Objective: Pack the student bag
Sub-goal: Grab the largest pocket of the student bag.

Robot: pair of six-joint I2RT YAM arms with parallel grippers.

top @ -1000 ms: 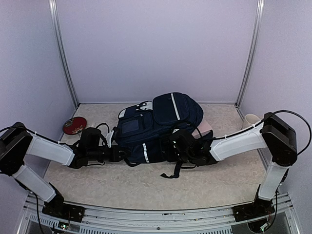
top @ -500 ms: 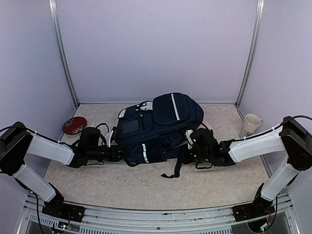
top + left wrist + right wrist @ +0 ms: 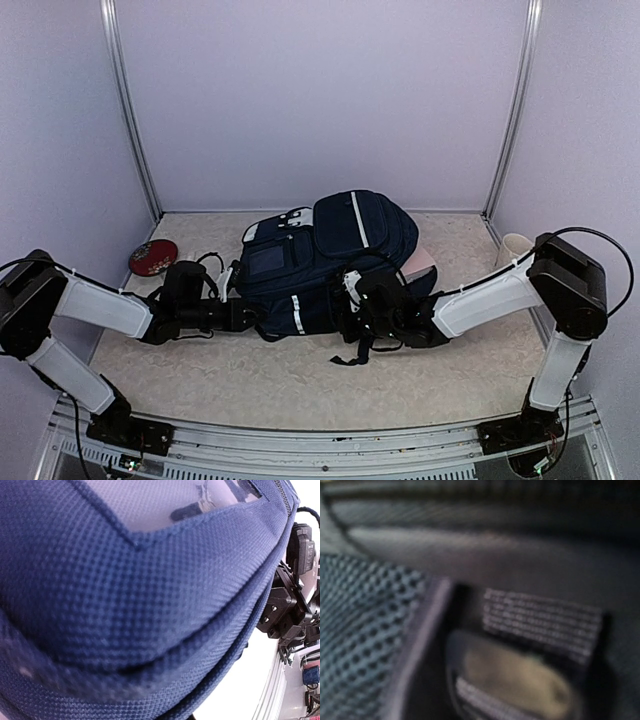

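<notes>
The student bag [image 3: 330, 250], dark navy with a thin white stripe, lies in the middle of the table. My left gripper [image 3: 250, 318] is at the bag's near left edge. Navy bag fabric [image 3: 125, 590] fills the left wrist view, folds over the jaws and hides the fingers. My right gripper [image 3: 350, 305] is pressed into the bag's near right side among the black straps [image 3: 362, 345]. The right wrist view is blurred: mesh [image 3: 365, 625], a woven strap [image 3: 540, 622] and a buckle-like piece [image 3: 515, 680] show, and no fingers.
A red round object [image 3: 152, 257] and a thin cable [image 3: 208, 258] lie at the left. A white mug [image 3: 512, 245] stands at the right, half hidden by my right arm. A pale pink piece [image 3: 420, 263] shows at the bag's right side.
My right gripper, which was drawn away to the right half a second ago, has moved back left against the bag. The left arm and the bag have not moved.
</notes>
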